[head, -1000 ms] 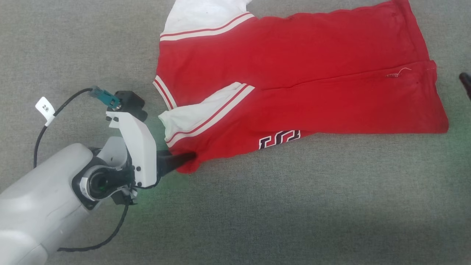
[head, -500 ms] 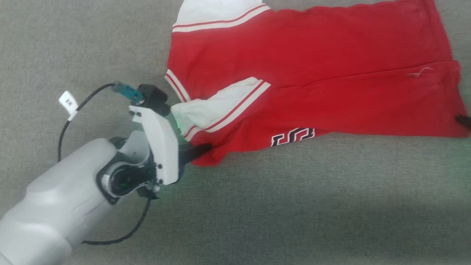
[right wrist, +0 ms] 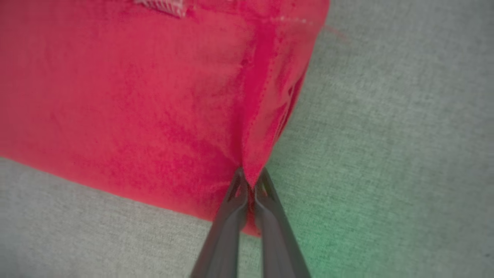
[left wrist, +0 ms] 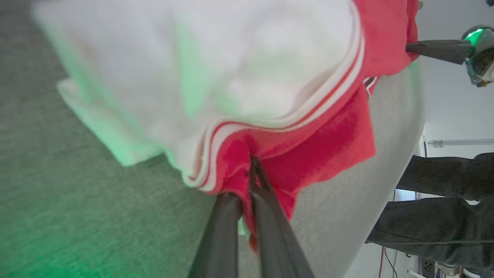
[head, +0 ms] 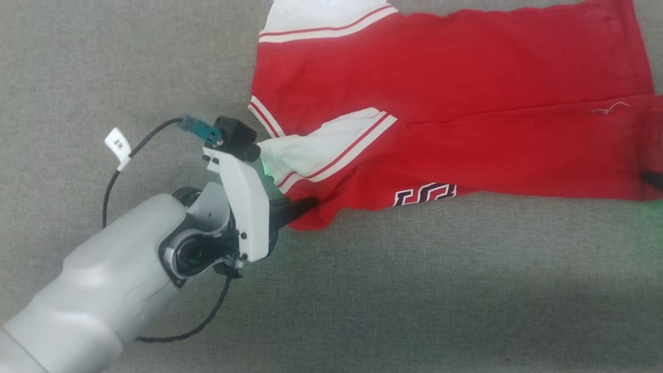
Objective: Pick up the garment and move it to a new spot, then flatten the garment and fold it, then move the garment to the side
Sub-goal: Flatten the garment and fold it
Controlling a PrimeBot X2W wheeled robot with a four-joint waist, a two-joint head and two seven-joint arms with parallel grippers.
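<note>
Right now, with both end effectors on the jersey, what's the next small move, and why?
Probably lift both together, slightly. The left end effector is shut on the garment by its white sleeve, the right end effector on its hem corner, and it lies on the grey surface, so an even lift should avoid dragging.

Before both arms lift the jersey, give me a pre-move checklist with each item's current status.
1. Left gripper shut on the garment, at the red corner below the white sleeve: ok.
2. Right gripper shut on the garment's opposite end: ok.
3. Each pinch catches every folded layer: cannot tell.
4. Fabric smooth between the two grips: not ok; the sleeve is bunched and the lower edge is turned, showing part of the lettering.
5. Person's legs beside the surface, clear of the arms' path: cannot tell.
</note>
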